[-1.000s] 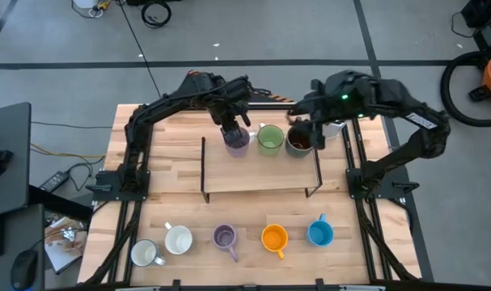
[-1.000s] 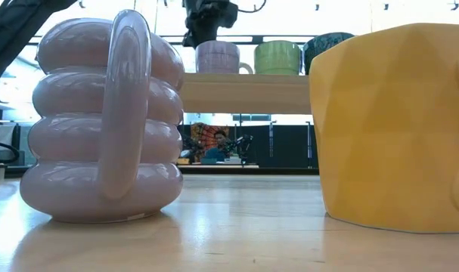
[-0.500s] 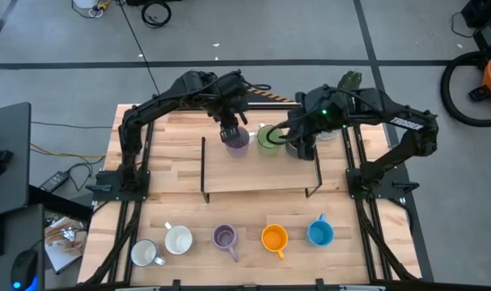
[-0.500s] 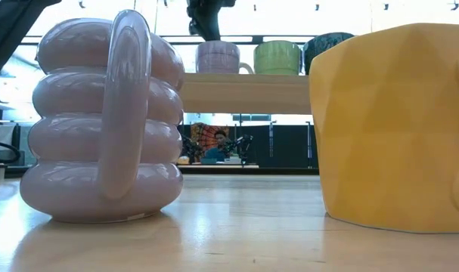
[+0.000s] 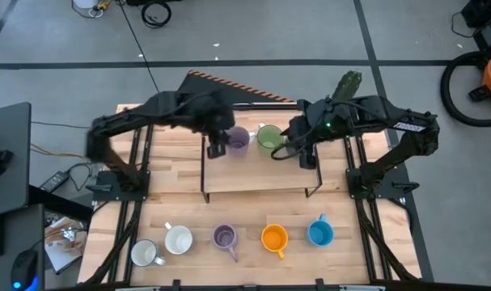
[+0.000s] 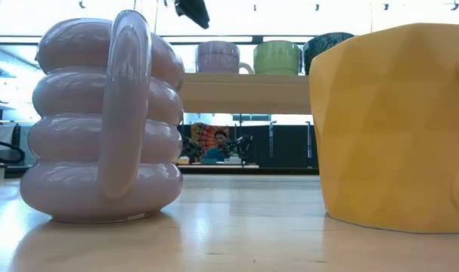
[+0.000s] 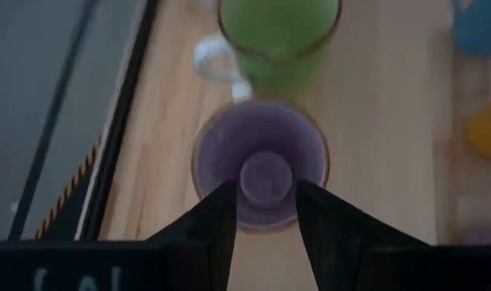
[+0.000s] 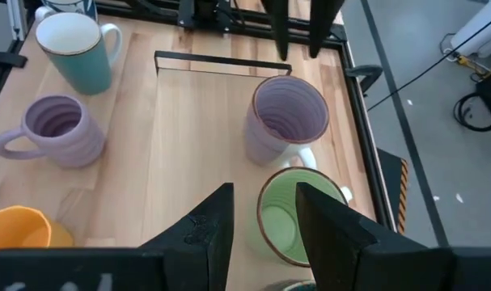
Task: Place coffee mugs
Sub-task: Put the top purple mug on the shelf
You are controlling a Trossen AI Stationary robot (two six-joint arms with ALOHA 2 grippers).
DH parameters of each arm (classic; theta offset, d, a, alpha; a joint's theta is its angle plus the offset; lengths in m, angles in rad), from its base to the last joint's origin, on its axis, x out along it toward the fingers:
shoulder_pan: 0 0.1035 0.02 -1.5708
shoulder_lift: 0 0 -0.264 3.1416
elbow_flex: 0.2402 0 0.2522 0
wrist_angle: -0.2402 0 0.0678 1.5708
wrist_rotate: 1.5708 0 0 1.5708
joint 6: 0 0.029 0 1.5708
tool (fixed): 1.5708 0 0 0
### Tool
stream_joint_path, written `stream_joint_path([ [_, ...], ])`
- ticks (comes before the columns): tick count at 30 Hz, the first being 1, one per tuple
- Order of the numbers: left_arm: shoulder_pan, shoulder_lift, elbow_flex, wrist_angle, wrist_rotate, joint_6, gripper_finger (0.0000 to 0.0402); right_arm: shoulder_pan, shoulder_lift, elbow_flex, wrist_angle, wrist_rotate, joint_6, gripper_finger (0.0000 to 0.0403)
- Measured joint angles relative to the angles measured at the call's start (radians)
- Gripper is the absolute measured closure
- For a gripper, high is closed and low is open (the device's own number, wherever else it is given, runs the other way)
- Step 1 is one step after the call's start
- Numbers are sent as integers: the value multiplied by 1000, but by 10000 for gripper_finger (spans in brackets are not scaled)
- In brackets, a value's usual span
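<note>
On the wooden shelf (image 5: 257, 171), three coffee mugs stand on their bases in a row: lilac (image 5: 239, 140), green (image 5: 269, 137) and dark brown (image 6: 329, 45). In the high view my right arm hides the dark one. My left gripper (image 5: 217, 145) hangs open above the lilac mug (image 7: 261, 166), a little to its left, and holds nothing. It shows high over the shelf in the low view (image 6: 191, 11). My right gripper (image 5: 301, 150) is open too, over the shelf's right end, with the green mug (image 8: 298, 214) just beyond its fingertips (image 8: 265, 202).
Along the table's near edge stand a white mug, a teal one with a white inside, a ribbed lilac one (image 5: 224, 237), an orange one (image 5: 274, 238) and a blue one (image 5: 319, 233). A green cactus (image 5: 348, 84) stands behind the right arm. The shelf's black legs (image 5: 203, 166) reach down to the table.
My left gripper has risen off the lilac mug on the shelf and now tilts further from straight down; the mug stays put. My right gripper has come a little toward the table's near edge, over the dark brown mug, beside the green one.
</note>
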Motion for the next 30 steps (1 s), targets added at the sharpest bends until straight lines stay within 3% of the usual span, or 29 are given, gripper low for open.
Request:
stream_joint_path([
  [4, -9, -187, -267, 245, 6, 7, 267, 16, 0, 0, 17, 20, 0, 263],
  [8, -9, -277, -392, 321, 11, 81, 267, 18, 0, 0, 36, 20, 9, 263],
  [13, -15, -285, -401, 318, 11, 203, 267, 18, 0, 0, 44, 19, 26, 263],
  [19, -41, -281, -400, 257, 13, 456, 267, 18, 0, 0, 52, 10, 22, 263],
  [30, 5, -215, -399, 249, 81, 558, 267, 15, 0, 0, 136, 10, -16, 263],
])
